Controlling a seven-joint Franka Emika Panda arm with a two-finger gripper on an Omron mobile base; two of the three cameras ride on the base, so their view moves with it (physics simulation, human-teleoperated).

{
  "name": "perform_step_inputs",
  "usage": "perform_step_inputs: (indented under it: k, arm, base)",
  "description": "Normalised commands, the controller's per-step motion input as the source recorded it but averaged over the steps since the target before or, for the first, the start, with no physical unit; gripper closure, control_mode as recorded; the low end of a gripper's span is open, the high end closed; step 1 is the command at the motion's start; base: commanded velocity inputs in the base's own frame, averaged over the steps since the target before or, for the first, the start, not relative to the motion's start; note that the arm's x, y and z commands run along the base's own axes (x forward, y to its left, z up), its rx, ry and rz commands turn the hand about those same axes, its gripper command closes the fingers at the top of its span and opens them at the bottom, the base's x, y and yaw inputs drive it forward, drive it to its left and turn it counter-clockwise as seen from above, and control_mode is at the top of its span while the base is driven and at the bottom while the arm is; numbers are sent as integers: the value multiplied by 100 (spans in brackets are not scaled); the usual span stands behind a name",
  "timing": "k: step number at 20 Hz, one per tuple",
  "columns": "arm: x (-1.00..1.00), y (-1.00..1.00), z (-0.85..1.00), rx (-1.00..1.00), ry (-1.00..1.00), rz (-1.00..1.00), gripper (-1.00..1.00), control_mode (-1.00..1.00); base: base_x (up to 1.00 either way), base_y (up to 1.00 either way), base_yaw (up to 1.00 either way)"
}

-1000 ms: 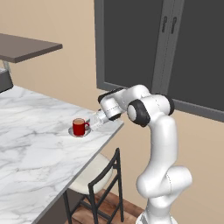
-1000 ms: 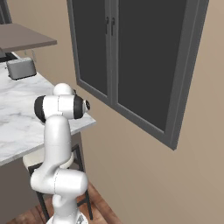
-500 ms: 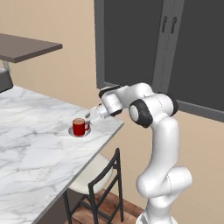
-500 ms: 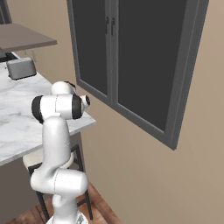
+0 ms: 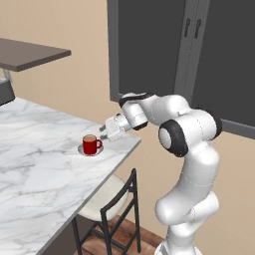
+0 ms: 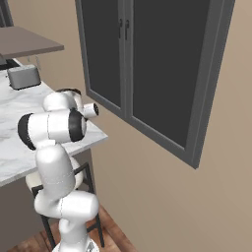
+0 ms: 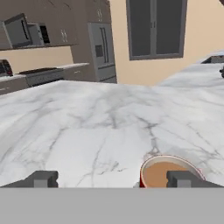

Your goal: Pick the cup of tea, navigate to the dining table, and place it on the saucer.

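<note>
Since a second ago my gripper (image 5: 104,131) has spread its fingers and drawn back from the cup of tea (image 5: 90,144), which has stayed put on the saucer (image 5: 91,151) the whole while; the base has not driven, so both base views match the earlier ones.

Working down in size from the dining table (image 5: 35,164): its white, grey-veined marble top runs off to the left of the left base view, and the saucer sits near its right-hand corner, close to the edge. My arm rises beside that corner, its elbow bent high and the forearm reaching back toward the table, so the hand points down and sideways at the cup from above the table top. A dark chair (image 5: 113,209) with a pale seat stands tucked under the table edge below the saucer. In the right base view a toaster (image 6: 23,77) sits far back on the table, well apart from my arm.

The red cup stands upright on the saucer, handle toward my hand, tea level inside it. My gripper's fingers stand wide apart and hold nothing. In the hand view the right fingertip (image 7: 184,179) overlaps the cup's rim (image 7: 169,171); whether it touches, I cannot tell.
</note>
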Motion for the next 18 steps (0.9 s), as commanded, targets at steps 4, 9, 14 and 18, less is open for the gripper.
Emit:
perform_step_inputs:
  k: [4,9,14,18]
  arm:
    - [-100,-29,24,0,0,0,-100,-100]
    - [-97,-52,46,0,0,-4,-100,-100]
    - [-82,-57,59,0,0,-8,-100,-100]
    - [-65,-54,67,-3,0,-5,-100,-100]
  base:
    - [0,0,0]
    - [0,0,0]
    - [0,0,0]
    - [0,0,0]
